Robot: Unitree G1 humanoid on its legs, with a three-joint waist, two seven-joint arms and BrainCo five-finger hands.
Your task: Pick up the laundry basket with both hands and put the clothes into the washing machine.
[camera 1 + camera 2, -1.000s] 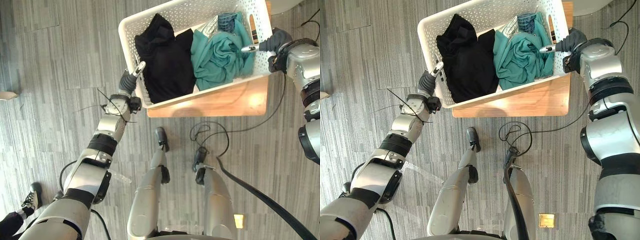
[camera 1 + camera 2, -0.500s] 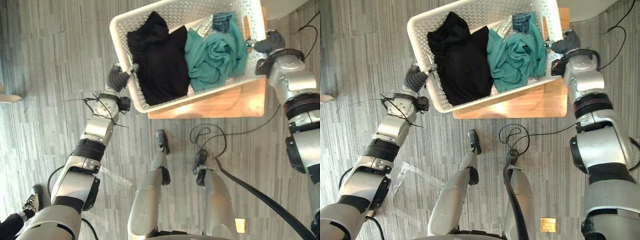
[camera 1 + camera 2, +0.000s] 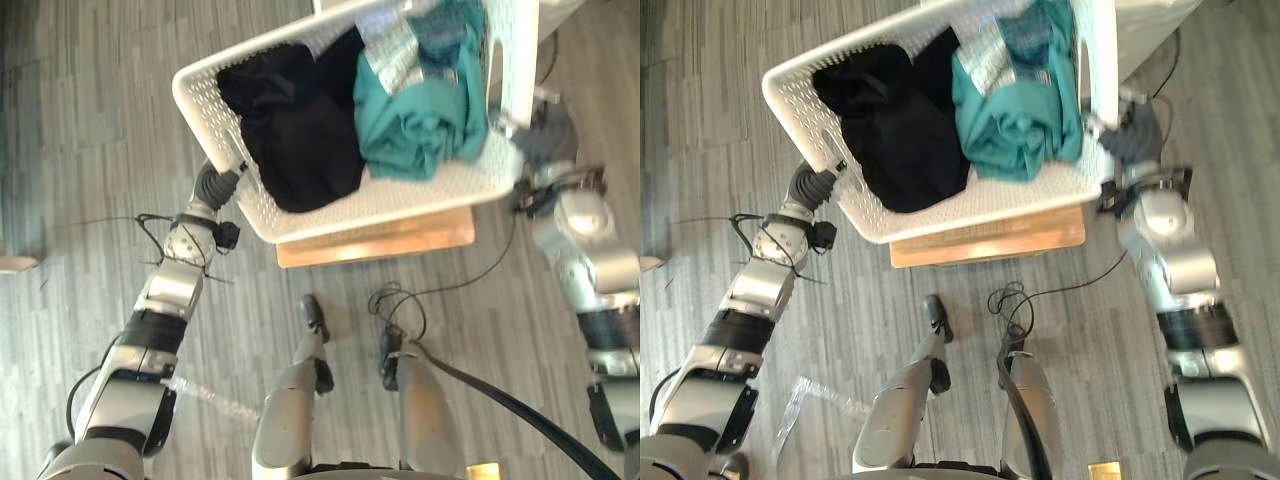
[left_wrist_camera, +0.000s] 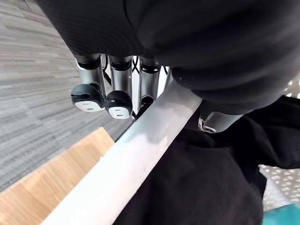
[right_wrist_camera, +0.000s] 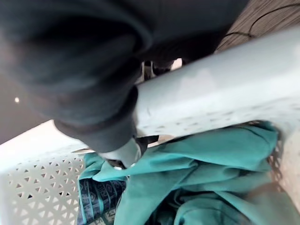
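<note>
A white perforated laundry basket (image 3: 400, 195) hangs tilted above a low wooden stand (image 3: 380, 240), held at both ends. Inside lie a black garment (image 3: 295, 130), a teal garment (image 3: 420, 110) and a patterned cloth (image 3: 385, 50). My left hand (image 3: 210, 185) grips the basket's left end. Its fingers (image 4: 89, 96) curl under the rim (image 4: 140, 159) and its thumb (image 4: 213, 122) presses on the inner side against the black garment. My right hand (image 3: 545, 140) grips the right end, thumb (image 5: 119, 152) hooked over the rim (image 5: 211, 103) beside the teal garment (image 5: 197, 187).
The floor is grey planks. A white appliance corner (image 3: 1150, 15) shows at the top right, just beyond the basket. A clear plastic bag (image 3: 815, 395) lies on the floor at the lower left. A pale object (image 3: 15, 263) sits at the left edge.
Both hands have closed on the basket's ends and the basket has risen off the wooden stand, tipping and swinging towards the lower left of the picture. The whole view has shifted as well.
</note>
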